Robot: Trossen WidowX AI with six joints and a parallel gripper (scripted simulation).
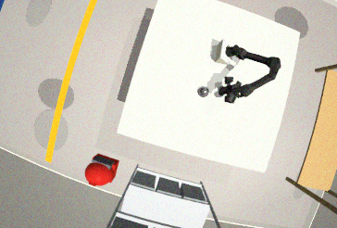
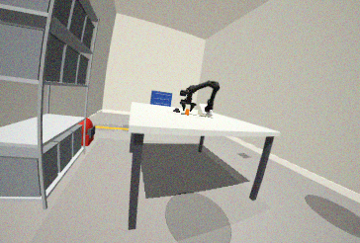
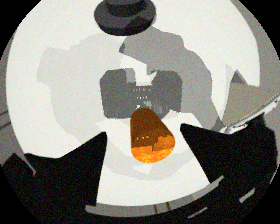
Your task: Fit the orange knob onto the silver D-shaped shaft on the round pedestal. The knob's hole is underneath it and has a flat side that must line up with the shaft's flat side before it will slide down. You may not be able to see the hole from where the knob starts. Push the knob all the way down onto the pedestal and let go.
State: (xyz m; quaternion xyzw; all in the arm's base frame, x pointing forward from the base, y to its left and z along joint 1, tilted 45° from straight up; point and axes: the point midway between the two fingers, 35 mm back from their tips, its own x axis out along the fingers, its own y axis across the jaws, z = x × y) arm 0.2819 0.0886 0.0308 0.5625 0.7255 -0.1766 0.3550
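Observation:
The orange knob [image 2: 187, 113] [image 3: 152, 142] stands on the white table. In the wrist view it lies between the two black fingertips, with bare table showing on both sides of it. It is hidden under the arm in the top view. My gripper [image 3: 145, 131] [image 2: 188, 108] is open around the knob, low over the table, with neither finger seen touching it. The dark round pedestal [image 1: 203, 91] [image 2: 176, 111] [image 3: 125, 21] stands a short way from the knob, at the top edge of the wrist view. The flat side of its shaft cannot be made out, and the knob's hole is hidden underneath.
The white table [image 1: 167, 122] [image 2: 163, 123] carries the arm. A pale box-like piece [image 1: 218, 52] [image 3: 248, 102] stands by the arm's base, at the right in the wrist view. Shelving [image 2: 46, 96] and a red object [image 1: 100, 173] are off the table.

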